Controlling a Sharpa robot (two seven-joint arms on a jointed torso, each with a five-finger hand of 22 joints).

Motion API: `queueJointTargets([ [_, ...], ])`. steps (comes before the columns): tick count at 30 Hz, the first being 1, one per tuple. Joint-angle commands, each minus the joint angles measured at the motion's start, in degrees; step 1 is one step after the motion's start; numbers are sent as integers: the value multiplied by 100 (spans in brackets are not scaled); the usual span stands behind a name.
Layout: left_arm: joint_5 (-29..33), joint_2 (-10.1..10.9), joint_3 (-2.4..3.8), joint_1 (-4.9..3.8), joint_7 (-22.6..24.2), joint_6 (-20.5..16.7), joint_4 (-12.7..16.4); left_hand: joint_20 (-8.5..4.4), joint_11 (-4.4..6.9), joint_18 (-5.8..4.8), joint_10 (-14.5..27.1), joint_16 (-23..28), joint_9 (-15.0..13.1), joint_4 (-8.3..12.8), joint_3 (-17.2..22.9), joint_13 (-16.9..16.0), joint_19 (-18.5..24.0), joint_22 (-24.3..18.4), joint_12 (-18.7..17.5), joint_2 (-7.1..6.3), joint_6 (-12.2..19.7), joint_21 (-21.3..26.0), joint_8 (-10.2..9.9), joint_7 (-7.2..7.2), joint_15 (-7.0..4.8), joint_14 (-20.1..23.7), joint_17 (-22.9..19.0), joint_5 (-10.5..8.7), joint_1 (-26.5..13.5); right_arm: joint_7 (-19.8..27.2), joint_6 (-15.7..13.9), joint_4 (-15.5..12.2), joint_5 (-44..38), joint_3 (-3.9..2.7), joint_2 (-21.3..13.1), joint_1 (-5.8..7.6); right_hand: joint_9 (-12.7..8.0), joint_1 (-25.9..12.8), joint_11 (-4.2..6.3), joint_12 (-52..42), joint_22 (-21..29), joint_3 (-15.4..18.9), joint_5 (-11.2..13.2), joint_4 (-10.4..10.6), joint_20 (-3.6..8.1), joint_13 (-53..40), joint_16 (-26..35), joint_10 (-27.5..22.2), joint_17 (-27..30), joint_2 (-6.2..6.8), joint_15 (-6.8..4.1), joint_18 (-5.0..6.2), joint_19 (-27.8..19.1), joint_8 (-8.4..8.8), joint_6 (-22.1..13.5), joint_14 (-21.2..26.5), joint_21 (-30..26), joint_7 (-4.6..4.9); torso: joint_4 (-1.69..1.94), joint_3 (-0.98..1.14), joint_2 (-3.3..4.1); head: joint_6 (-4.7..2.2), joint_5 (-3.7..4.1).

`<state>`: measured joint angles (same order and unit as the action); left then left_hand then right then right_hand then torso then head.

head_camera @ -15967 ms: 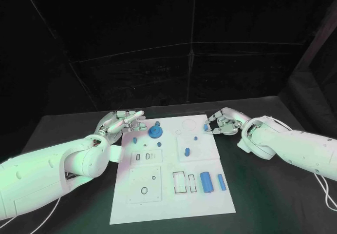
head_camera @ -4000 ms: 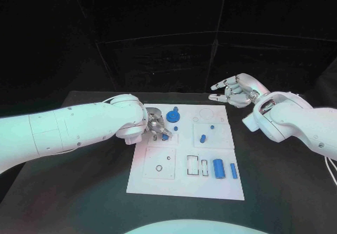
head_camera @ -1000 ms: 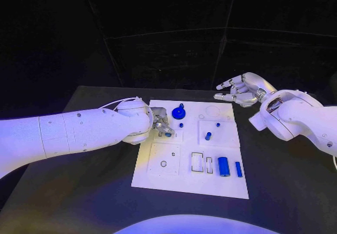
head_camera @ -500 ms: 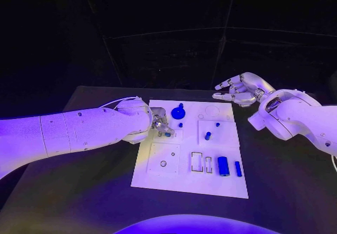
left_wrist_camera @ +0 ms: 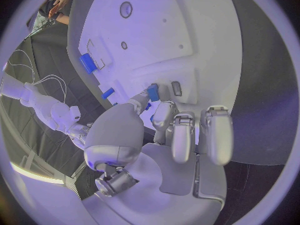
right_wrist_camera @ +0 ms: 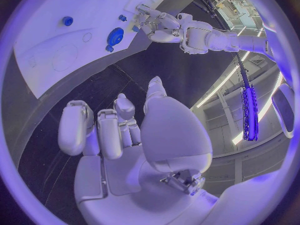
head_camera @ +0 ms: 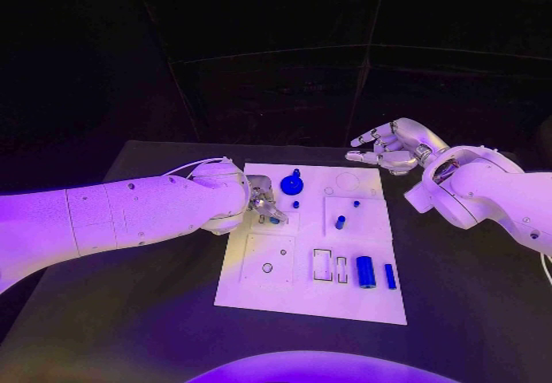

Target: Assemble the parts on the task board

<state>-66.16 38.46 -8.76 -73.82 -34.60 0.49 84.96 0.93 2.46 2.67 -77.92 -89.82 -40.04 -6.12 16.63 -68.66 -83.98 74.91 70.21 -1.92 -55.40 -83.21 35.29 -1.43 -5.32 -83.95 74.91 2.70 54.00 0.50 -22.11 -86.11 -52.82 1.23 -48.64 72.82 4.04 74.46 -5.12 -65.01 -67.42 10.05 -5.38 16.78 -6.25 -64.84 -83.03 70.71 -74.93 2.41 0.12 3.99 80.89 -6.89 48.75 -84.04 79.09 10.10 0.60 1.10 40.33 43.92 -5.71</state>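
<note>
Barely anything has shifted in the last half second: our left hand is letting go of a small blue part at the board's left slots.
Our fingertips are opening away from it, probably to leave it there; our right hand waits empty, fingers apart, off the board's far corner, leaving room.

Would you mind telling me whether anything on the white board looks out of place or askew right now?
Nothing stands out. The task board lies flat on the table, the blue parts sit neatly on it, the left hand is releasing a small blue part, and the right hand hovers open beyond the board.
</note>
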Motion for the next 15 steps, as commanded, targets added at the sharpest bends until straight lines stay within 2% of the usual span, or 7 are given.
queueJointTargets([
  [1, 48, -20, -10, 10, -51, 22, 3, -29, 6, -30, -68, -18, -17, -57, -103, -29, -124, 491, 40, 30, -38, -28, 31, 17, -39, -605, 1509, -4, -62, 42, -13, 0, 3, -3, 11, 11, -3, -94, 4, -8, 13, 24, 38, 9, -2, 15, 32, -53, -454, 9, 25, 47, -43, -35, -41, -335, -38, 1, 0, 0, 2, -10, 5],
  [5, 50, -42, -9, 10, -50, -16, 8, -34, 13, -33, -86, -18, -25, -81, -149, -53, -133, 506, 64, 56, -47, -37, 38, 24, -43, -605, 1509, -2, -63, 38, -15, 8, 3, -3, 23, 11, -3, -194, 1, -11, 32, 20, 44, 13, -5, 22, 45, -61, -440, 10, 28, 51, -51, -45, -48, -331, -49, 3, -3, 7, 2, -7, 0],
  [11, 51, -57, -8, 8, -54, -21, 4, -44, 22, -38, -106, -18, -41, -173, -286, -78, -147, 530, 90, 112, -50, -50, 43, 33, -54, -605, 1509, -2, -114, 42, -10, 18, 3, -3, 34, 10, -3, -281, -1, -9, 51, 10, 36, 13, -7, 34, 56, -73, -428, 4, 30, 54, -59, -54, -55, -328, -61, 5, -2, 5, 1, -7, 14],
  [15, 51, -70, -8, 6, -56, -24, -15, -49, 27, -40, -113, -18, -50, -224, -359, -87, -153, 541, 99, 139, -51, -56, 46, 38, -59, -605, 1509, -1, -140, 56, -10, 25, 14, -2, 39, 10, -3, -384, -4, 14, 89, -8, -48, 11, -9, 67, 74, -106, -407, -21, 33, 61, -76, -64, -65, -321, -83, 8, 0, 5, 4, -12, 17],
])
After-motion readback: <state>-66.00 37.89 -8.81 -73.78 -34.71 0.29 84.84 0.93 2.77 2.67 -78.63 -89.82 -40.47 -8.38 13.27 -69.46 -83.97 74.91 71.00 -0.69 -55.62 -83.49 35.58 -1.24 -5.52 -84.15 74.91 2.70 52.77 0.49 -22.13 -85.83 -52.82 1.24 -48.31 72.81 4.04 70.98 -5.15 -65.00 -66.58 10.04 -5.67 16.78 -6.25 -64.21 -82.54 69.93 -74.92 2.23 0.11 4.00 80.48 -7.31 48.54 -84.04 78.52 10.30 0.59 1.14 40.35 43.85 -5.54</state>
